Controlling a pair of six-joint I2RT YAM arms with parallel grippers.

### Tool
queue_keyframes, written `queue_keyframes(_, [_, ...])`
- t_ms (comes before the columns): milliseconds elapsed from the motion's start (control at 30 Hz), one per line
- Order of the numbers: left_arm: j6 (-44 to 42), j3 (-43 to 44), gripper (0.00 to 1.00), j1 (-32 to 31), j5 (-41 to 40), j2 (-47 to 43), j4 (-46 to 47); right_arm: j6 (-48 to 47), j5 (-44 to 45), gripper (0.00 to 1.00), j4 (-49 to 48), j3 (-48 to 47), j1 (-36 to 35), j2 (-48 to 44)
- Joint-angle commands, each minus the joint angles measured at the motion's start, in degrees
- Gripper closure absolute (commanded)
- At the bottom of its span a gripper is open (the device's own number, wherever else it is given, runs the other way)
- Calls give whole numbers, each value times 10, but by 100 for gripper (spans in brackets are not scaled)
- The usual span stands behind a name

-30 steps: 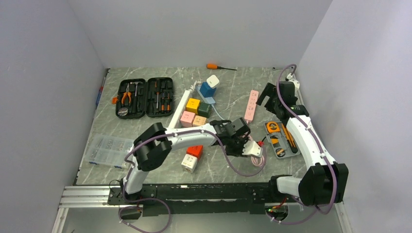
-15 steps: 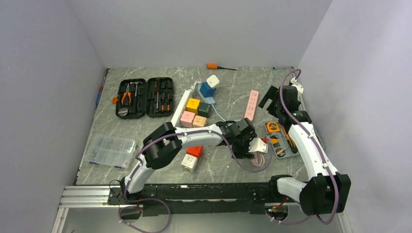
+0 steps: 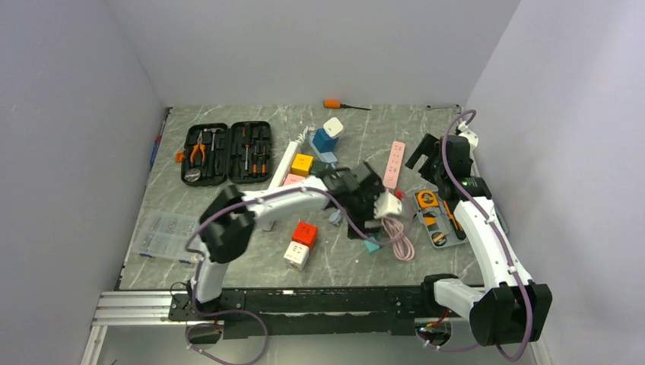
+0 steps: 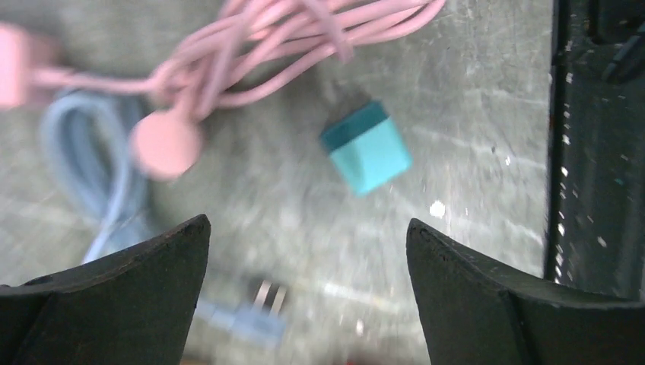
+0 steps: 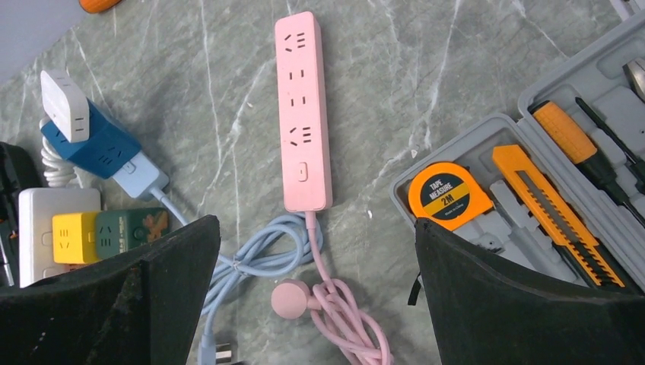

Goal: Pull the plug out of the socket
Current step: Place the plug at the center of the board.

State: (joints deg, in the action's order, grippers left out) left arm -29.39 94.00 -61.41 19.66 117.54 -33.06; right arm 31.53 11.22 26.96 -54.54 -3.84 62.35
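Grey-veined marble tabletop [image 3: 342, 262], boxed in by pale lilac walls, carries everything. Over its middle hangs the left gripper [image 4: 306, 224], jaws spread as wide as they go and nothing between them. Stone, loose cord and plugs show in the gap.

Under that claw the teal plug [image 4: 366, 148] lies loose on the table, touching neither finger. In the top view it sits at about 6 o'clock from the left gripper. A bundled pink cable [image 4: 304, 38] lies at 12 o'clock from the plug in the left wrist view, with a round pink plug [image 4: 166, 144] at 9 o'clock and a blue cable [image 4: 106, 198] further out the same way, blurred.

At 1 o'clock from the left gripper, seen from above, the pink power strip [image 5: 303, 114] lies flat with its socket faces up, and its cord leaves the near end. The right gripper [image 5: 317, 222] hovers above that end — also fully spread, gripping nothing. At 5 o'clock from the strip is a grey tool tray [image 5: 471, 144] holding a tape measure [image 5: 445, 195].
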Motion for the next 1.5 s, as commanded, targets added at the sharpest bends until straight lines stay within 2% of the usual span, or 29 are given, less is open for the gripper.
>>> queue_keyframes(0, [14, 23, 1, 53, 44, -162, -88, -4, -9, 0, -9, -13, -16, -9])
queue_keyframes(133, [13, 16, 0, 98, 49, -259, -166, -9, 11, 0, -8, -16, -64, -6])
queue_keyframes(267, [18, -37, 1, 155, 21, -355, -185, -22, 75, 0, 13, -48, -169, 22])
queue_keyframes(433, [24, -143, 1, 256, 34, -478, -179, -29, 70, 3, -12, -46, -310, 58])
queue_keyframes(567, [8, -203, 1, 326, 39, -554, -195, -49, 20, 16, -71, -39, -418, 108])
queue_keyframes(667, [-3, -228, 1, 377, 51, -593, -217, -72, 23, 29, -101, -54, -497, 176])
queue_keyframes(700, [-3, -235, 1, 395, 56, -608, -220, -83, 21, 36, -107, -64, -516, 197])
queue_keyframes(767, [-3, -246, 1, 426, 71, -629, -223, -102, 15, 57, -117, -87, -544, 244])
queue_keyframes(833, [-6, -254, 1, 448, 79, -647, -228, -117, -15, 74, -133, -104, -557, 280])
queue_keyframes(933, [-5, -256, 1, 469, 76, -667, -232, -132, -48, 84, -167, -115, -564, 321])
queue_keyframes(1067, [6, -264, 1, 482, 56, -693, -229, -138, -49, 85, -176, -141, -564, 366])
queue_keyframes(1300, [3, -289, 1, 488, 67, -711, -238, -144, -57, 87, -204, -146, -565, 413])
queue_keyframes(1467, [-13, -307, 1, 488, 56, -725, -235, -134, -49, 87, -205, -110, -565, 411])
